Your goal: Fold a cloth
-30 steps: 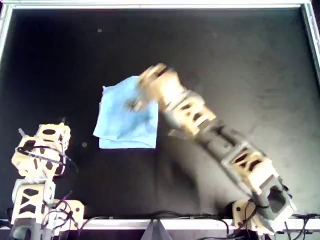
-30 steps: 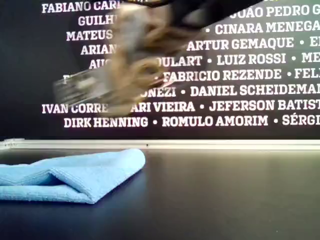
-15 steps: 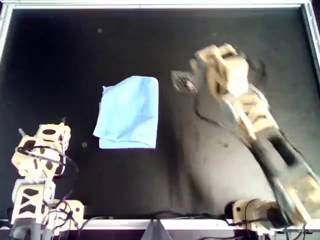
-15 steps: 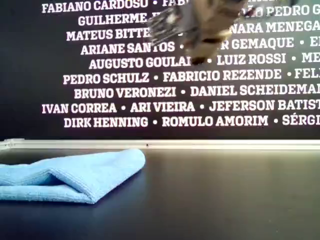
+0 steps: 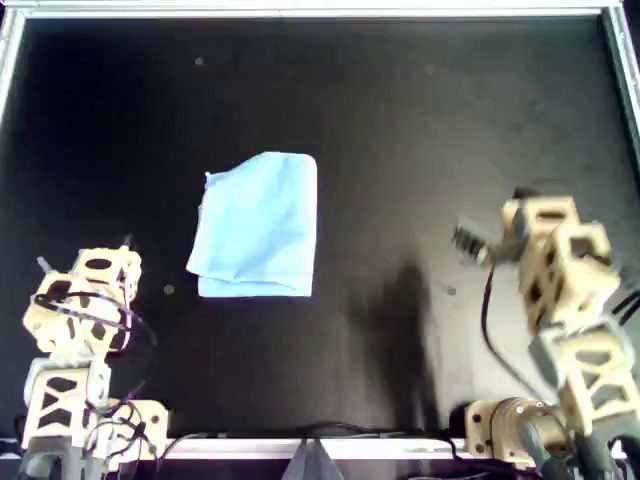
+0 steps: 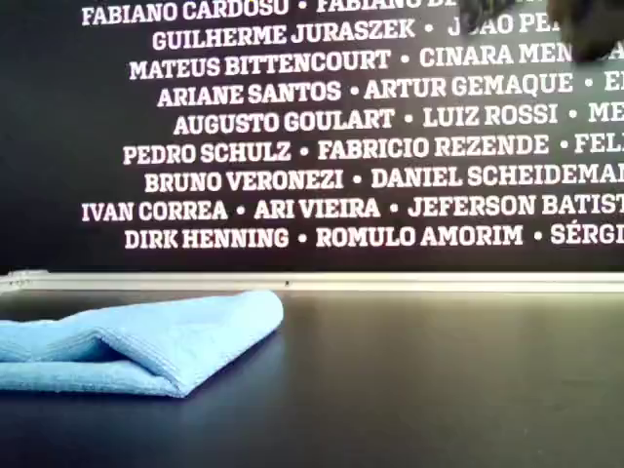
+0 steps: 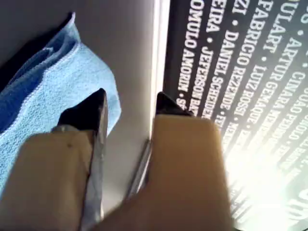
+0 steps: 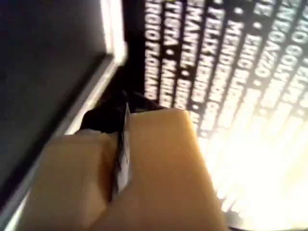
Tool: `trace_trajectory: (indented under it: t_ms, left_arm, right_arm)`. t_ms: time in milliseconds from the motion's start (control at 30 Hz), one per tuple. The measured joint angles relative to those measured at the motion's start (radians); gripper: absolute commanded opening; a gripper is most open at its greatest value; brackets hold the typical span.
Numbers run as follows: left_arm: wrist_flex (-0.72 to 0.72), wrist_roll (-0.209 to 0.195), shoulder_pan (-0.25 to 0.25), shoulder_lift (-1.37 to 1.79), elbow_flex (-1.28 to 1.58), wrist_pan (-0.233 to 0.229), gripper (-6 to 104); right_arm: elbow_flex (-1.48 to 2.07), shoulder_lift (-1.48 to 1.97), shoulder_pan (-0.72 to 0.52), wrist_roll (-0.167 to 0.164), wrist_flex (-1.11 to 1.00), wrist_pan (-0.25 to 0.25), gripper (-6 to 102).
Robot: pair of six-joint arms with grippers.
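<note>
Right tool (image 5: 462,240) — jaws closed, empty — has pulled back to the overhead view's right; folded light blue cloth (image 5: 256,224) lies released. Left tool (image 7: 127,103) slightly open, idle. Fold looks done.

A light blue cloth (image 5: 257,224) lies on a matte black bench (image 5: 420,120) edged in silver. Behind the cloth, a black wall (image 6: 322,127) carries white names. Both arms are tan.
</note>
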Motion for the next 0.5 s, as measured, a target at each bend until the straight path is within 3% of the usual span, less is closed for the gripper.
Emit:
trace_trajectory:
  t_ms: [300,500]
  left_arm:
    - [0.000,0.000,0.000,-0.005,0.000,0.000,35]
    - [0.000,0.000,0.000,-0.005,0.000,0.000,34]
  right_arm:
    - [0.373,0.410,-0.087,0.000,0.000,0.009,-1]
    - [0.509,0.448,-0.115,0.000,0.000,0.009,-1]
